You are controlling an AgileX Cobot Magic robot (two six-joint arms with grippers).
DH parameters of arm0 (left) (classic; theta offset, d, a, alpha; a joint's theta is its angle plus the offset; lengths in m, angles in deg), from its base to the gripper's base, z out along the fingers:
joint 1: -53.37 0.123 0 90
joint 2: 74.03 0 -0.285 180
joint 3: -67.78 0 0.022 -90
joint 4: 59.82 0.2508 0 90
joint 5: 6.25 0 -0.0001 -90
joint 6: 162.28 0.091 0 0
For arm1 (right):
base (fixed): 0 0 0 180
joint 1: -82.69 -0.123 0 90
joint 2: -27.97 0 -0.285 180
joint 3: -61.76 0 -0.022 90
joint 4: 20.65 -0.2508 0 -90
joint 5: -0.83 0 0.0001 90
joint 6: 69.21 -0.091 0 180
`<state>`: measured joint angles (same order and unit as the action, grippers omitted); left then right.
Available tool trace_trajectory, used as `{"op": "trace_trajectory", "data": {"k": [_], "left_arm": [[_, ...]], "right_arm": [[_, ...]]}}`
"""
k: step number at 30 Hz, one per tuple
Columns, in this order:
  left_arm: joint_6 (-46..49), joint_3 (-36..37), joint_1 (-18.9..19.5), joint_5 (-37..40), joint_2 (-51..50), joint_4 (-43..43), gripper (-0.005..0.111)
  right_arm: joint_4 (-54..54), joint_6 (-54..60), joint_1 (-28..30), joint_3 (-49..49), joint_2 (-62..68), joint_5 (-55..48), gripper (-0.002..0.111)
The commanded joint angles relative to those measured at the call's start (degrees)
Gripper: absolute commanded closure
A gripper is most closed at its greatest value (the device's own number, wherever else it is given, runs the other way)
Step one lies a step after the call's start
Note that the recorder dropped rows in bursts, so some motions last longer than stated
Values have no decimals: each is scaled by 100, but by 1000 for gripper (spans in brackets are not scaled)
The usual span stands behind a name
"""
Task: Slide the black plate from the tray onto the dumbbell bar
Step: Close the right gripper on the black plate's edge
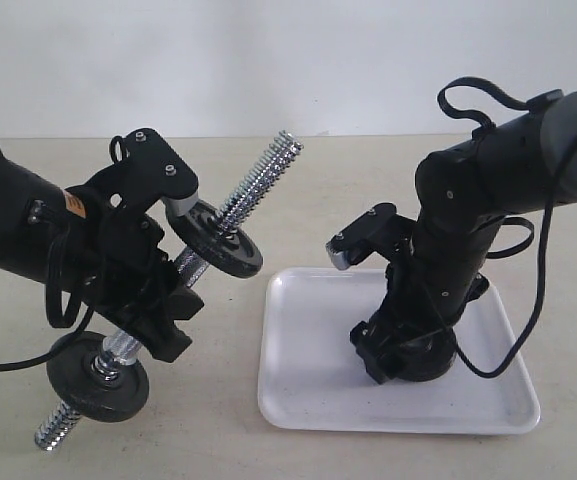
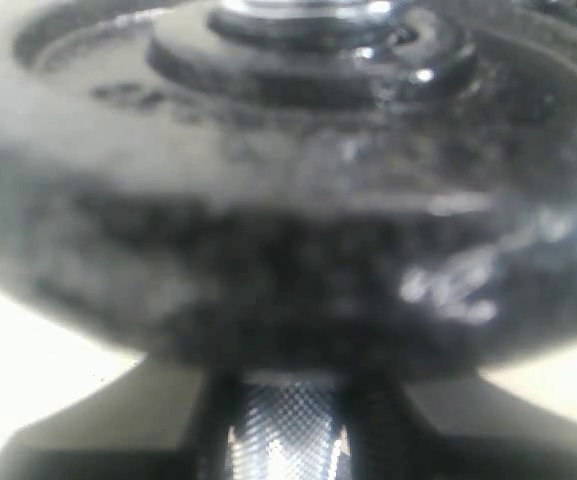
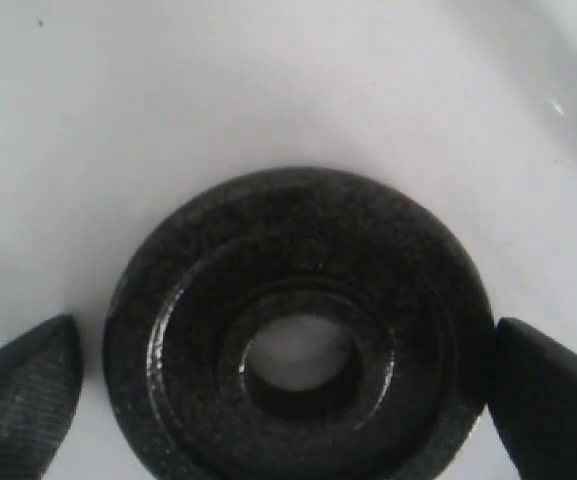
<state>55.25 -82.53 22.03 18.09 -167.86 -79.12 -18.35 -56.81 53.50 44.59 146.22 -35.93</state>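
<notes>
The black plate (image 3: 298, 225) lies flat on the white tray (image 1: 308, 390). My right gripper (image 3: 286, 340) is lowered over it and open, one fingertip (image 3: 28, 385) just clear of the rim, the other at the opposite rim. In the exterior view the right gripper (image 1: 405, 358) hides most of that plate. My left gripper (image 1: 163, 322) is shut on the knurled middle of the dumbbell bar (image 1: 258, 180), holding it tilted above the table. Two similar black discs ride on the bar, one high (image 1: 223, 245) and one low (image 1: 96, 378).
The bar's threaded upper end (image 1: 280, 150) points toward the back, left of the tray. Its lower threaded end (image 1: 56, 425) hangs near the table's front. The left wrist view is filled by a blurred disc (image 2: 288, 250) above the bar's grip (image 2: 288, 430).
</notes>
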Motion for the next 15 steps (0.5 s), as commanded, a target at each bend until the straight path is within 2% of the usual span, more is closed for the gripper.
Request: {"op": "trace_trajectory", "data": {"k": [1, 15], "left_arm": [[-39, -167, 10, -787, 338, -234, 102], [-23, -167, 10, -786, 338, -234, 102]], "right_arm": [[100, -89, 2, -70, 272, 190, 3], [100, -89, 2, -70, 272, 158, 3]]}}
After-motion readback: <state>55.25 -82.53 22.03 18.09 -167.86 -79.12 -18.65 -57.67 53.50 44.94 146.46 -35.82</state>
